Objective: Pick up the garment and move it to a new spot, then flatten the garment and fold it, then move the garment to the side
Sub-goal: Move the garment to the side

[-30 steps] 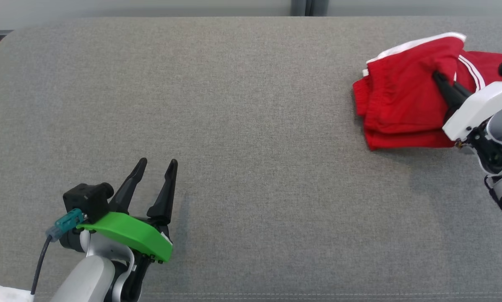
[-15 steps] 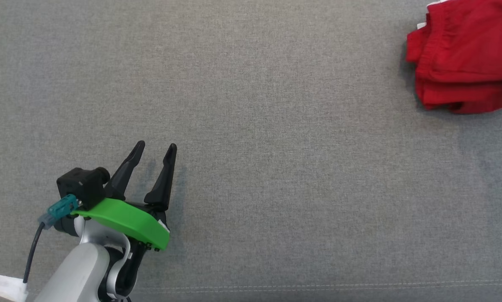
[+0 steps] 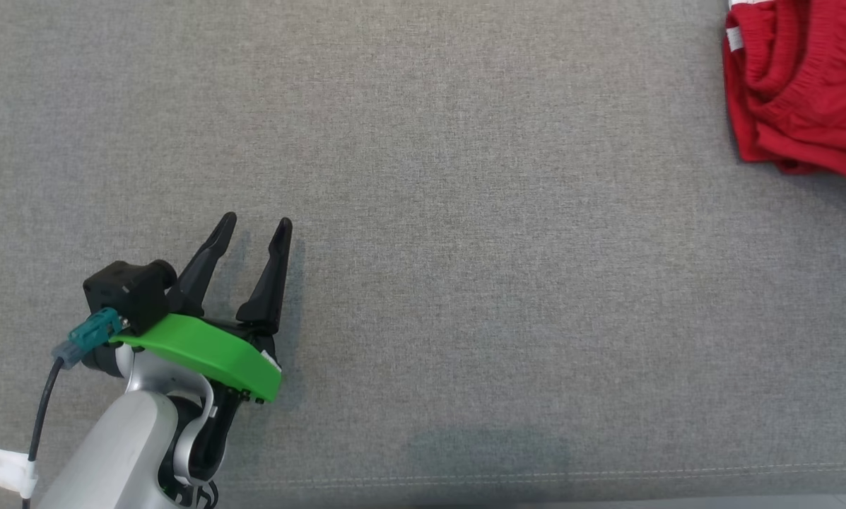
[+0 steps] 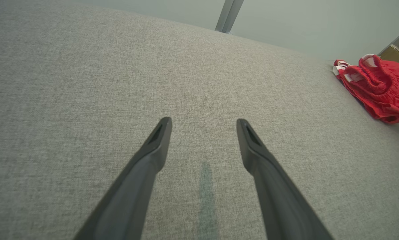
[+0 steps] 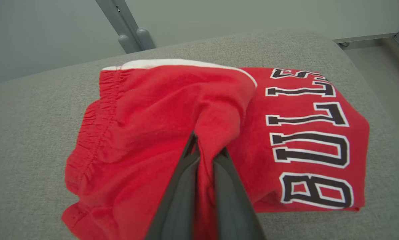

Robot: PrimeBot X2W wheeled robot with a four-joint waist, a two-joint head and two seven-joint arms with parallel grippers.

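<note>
The garment (image 5: 159, 126) is a pair of red shorts with white trim and black "BULLS" lettering, folded in a bundle near the right end of the grey cushion (image 3: 465, 212). In the right wrist view my right gripper (image 5: 206, 146) is shut on a raised fold of the red cloth. The garment (image 3: 804, 92) reaches the head view's top right corner, and the garment (image 4: 379, 86) lies at the far right of the left wrist view. My left gripper (image 3: 253, 223) hovers open over bare cushion at the lower left, far from the shorts, with nothing between its fingers (image 4: 159, 140).
The cushion's front seam (image 3: 536, 477) runs along the head view's bottom edge. A grey wall and a metal post (image 5: 126, 30) stand behind the cushion. Floor (image 5: 376, 56) drops off past the cushion's right end. A cardboard box (image 4: 397, 53) sits beyond the shorts.
The head camera has swung left and down, so the garment has slid toward the top right corner and the right arm has left the head view. The left gripper stays open.
</note>
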